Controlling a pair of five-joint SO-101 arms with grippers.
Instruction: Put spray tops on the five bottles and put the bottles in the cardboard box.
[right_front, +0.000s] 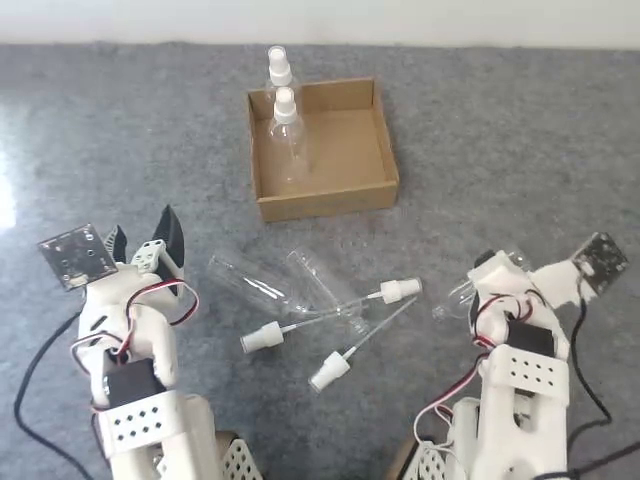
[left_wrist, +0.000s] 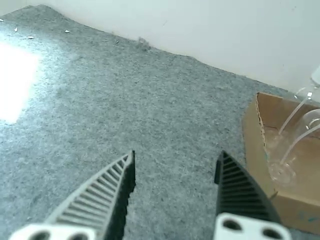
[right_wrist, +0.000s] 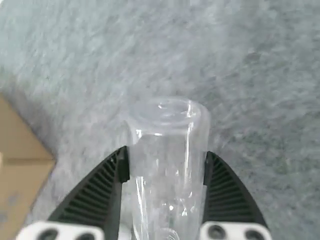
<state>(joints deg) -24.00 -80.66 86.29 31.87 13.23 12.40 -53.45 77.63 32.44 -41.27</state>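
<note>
the right gripper is clenched on a clear held bottle, one jaw pressing each side. in the high view this bottle is uncapped and sits at that arm's tip, low over the table, just right of the loose parts.

the left gripper is partly open and grasps nothing. it hangs over bare table at the near left, well apart from the parts, with the box off to its far right.

the box sits at the far middle of the table, open side up. a capped bottle stands upright in its near left corner. a second capped bottle stands right behind it at the box's far edge; i cannot tell whether this one is inside or just outside.

between the arms, near the box's front wall, two bare bottles lie on the table: the left bare bottle and the right bare bottle, side by side and angled so their near ends draw together. three tops with thin tubes lie around those ends: the left top just in front of the left bare bottle, the near top closest to the arms, and the right top beside the held bottle. their tubes cross close to the bare bottles' near ends.
</note>
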